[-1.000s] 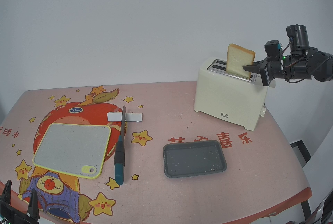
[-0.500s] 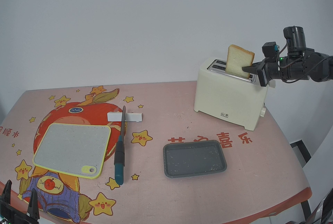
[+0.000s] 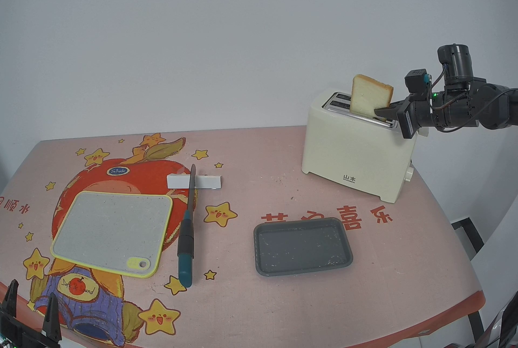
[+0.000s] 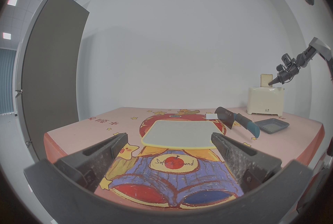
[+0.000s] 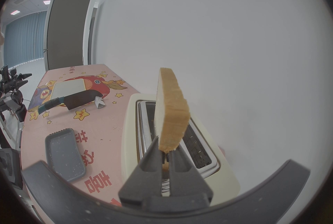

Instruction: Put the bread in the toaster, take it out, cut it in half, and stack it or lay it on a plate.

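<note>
A slice of bread (image 3: 370, 95) stands on edge, its lower part inside the front slot of the cream toaster (image 3: 356, 155) at the table's back right. My right gripper (image 3: 384, 112) is shut on the bread's lower corner, just above the toaster top; the right wrist view shows the bread (image 5: 170, 110) pinched between the fingers (image 5: 149, 162) over the slot. My left gripper (image 4: 170, 146) hangs open and empty at the table's near left corner, in front of the cutting board (image 4: 180, 129). A grey plate (image 3: 302, 246) lies in front of the toaster.
A knife (image 3: 186, 228) with a blue handle lies beside the green-rimmed cutting board (image 3: 112, 232), its blade resting on a small white block (image 3: 208, 182). The table edge runs close behind the toaster, with a white wall beyond.
My right gripper has lowered the bread, so the slice sits deeper in the toaster slot than before. The left arm has stayed still.
</note>
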`<state>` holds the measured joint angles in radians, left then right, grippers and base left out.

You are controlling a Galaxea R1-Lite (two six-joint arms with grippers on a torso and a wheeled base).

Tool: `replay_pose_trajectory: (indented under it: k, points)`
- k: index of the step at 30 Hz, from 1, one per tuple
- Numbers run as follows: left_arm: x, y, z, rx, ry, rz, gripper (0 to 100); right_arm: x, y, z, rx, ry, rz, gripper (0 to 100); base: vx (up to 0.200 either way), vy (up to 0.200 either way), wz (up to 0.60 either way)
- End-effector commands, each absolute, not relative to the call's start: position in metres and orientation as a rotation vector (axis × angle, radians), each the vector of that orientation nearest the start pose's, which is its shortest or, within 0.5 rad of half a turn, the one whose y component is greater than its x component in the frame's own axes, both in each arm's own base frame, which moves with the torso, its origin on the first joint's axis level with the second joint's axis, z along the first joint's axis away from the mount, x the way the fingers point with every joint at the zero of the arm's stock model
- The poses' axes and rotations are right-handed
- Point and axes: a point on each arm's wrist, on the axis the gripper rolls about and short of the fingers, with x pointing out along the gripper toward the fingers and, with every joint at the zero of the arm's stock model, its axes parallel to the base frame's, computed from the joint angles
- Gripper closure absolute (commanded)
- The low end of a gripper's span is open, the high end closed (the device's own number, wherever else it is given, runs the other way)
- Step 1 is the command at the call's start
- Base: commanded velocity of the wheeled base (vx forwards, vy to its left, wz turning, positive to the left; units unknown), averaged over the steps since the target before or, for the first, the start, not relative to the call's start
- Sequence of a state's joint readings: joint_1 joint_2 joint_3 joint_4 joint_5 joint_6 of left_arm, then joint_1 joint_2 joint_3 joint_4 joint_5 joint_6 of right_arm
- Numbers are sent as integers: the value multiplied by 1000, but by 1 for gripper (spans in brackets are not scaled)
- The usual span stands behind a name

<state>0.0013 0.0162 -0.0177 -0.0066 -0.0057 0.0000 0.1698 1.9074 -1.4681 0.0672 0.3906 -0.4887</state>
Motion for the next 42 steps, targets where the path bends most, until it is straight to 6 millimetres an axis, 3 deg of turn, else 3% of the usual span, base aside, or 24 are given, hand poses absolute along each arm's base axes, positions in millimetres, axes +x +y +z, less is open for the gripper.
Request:
replay_pose_trajectory:
  k: [1,14,15,30,42]
  points:
    - [-22,0,76,0,2,-5,0,369,73,229,-410,362,662,100,0,0,0]
    - [-22,0,76,0,2,-5,0,369,74,229,-411,366,666,100,0,0,0]
    - [-22,0,76,0,2,-5,0,368,74,229,-412,367,667,0,0,0,0]
    - [-22,0,76,0,3,-5,0,367,75,227,-407,373,670,0,0,0,0]
    - [-22,0,76,0,2,-5,0,360,71,238,-403,350,658,0,0,0,0]
